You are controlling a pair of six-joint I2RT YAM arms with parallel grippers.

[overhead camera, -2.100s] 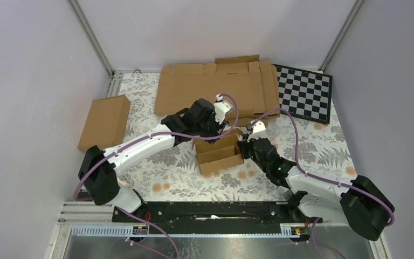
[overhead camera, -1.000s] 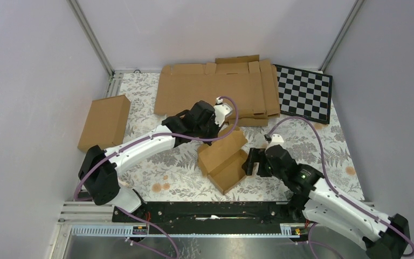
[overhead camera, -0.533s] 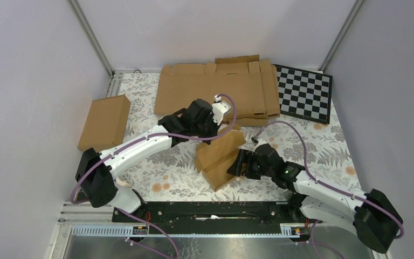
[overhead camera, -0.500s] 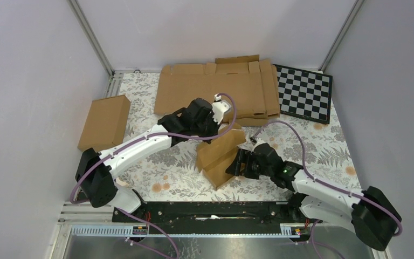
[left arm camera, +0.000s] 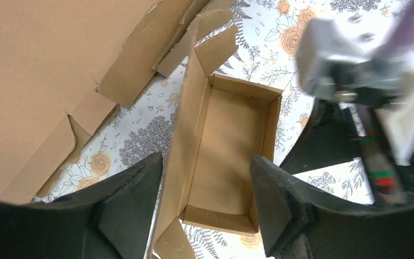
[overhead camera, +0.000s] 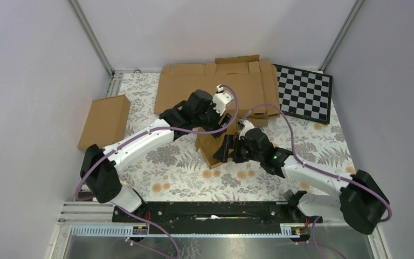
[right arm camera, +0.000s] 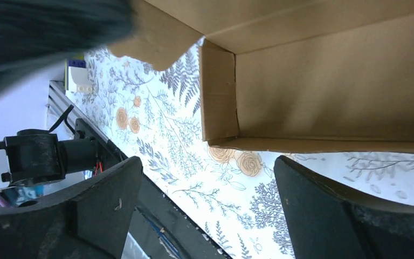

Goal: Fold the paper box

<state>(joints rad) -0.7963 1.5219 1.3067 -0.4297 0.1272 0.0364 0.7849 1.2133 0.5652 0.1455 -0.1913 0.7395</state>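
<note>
The paper box (overhead camera: 208, 147) is a small brown cardboard tray in the middle of the floral table, mostly hidden under both wrists from above. The left wrist view looks down into the paper box (left arm camera: 232, 135): its walls stand up and a long flap (left arm camera: 180, 124) rises along its left side. My left gripper (left arm camera: 205, 208) hangs open above the tray's back end, a finger on each side, gripping nothing. My right gripper (right arm camera: 207, 172) is wide open over bare tablecloth, just beside the box's near wall (right arm camera: 329, 81). From above, the right gripper (overhead camera: 223, 152) sits at the box's front-right.
A larger brown carton (overhead camera: 104, 122) lies at the left. Wide cardboard sheets (overhead camera: 215, 86) cover the back of the table, with a checkerboard (overhead camera: 304, 93) at back right. The black rail (overhead camera: 205, 210) runs along the near edge.
My left gripper was shut on the box's flap and has opened. The box shifted back and left under the wrists. My right gripper was shut at the box and has opened.
</note>
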